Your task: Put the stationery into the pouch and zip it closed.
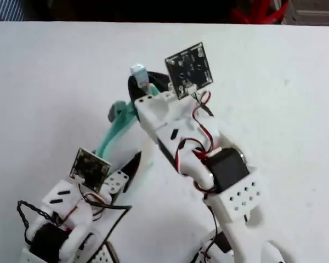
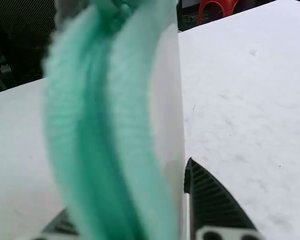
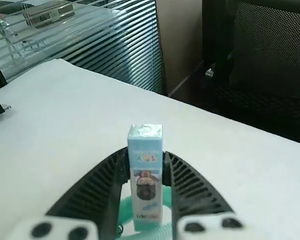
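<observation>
A mint-green zip pouch (image 1: 116,127) stands on its edge on the white table between the two arms. My left gripper (image 1: 130,164) is shut on the pouch (image 2: 115,125), whose green zip band runs up close before the left wrist camera; one black finger (image 2: 210,202) shows beside it. My right gripper (image 3: 146,159) is shut on a small light-blue eraser box (image 3: 146,175) held upright, just above the pouch's green rim (image 3: 140,234). From above, the box (image 1: 138,71) sticks out past the right gripper (image 1: 140,83) at the pouch's far end.
The white table (image 1: 274,98) stretches bare to the right and left of the arms. Dark chairs and a window blind (image 3: 115,45) stand beyond its far edge. Black cables (image 1: 27,216) loop beside the left arm's base.
</observation>
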Controlling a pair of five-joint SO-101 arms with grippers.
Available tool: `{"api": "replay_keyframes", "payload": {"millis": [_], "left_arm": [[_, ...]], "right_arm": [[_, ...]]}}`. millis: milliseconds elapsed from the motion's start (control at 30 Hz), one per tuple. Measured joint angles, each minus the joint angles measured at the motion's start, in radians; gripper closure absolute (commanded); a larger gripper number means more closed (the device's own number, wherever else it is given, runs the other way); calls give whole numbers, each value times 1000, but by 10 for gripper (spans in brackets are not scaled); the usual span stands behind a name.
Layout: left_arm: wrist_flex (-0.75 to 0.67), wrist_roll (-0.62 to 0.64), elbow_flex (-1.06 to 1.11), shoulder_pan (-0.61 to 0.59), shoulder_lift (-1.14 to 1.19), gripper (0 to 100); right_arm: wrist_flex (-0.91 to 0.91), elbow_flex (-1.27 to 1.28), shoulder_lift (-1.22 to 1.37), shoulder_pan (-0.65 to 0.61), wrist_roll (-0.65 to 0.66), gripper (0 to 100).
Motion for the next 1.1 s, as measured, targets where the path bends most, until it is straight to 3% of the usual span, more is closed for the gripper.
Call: {"api": "replay_keyframes", "payload": {"millis": [233, 367, 533, 600, 800, 1100], "left_arm": [[0, 0, 2, 0, 0, 828], [0, 0, 2, 0, 0, 828], [0, 0, 2, 5, 0, 828], [0, 0, 2, 5, 0, 828], [0, 0, 2, 0, 0, 828], [0, 0, 2, 0, 0, 830]], "right_arm": [[-18, 57, 0, -34, 0, 980], [81, 60, -35, -34, 0, 958], [227, -6, -64, -46, -2, 687], [293, -71, -64, -58, -2, 663], [365, -282, -63, -55, -2, 738], [367, -336, 37, -57, 14, 975]]}}
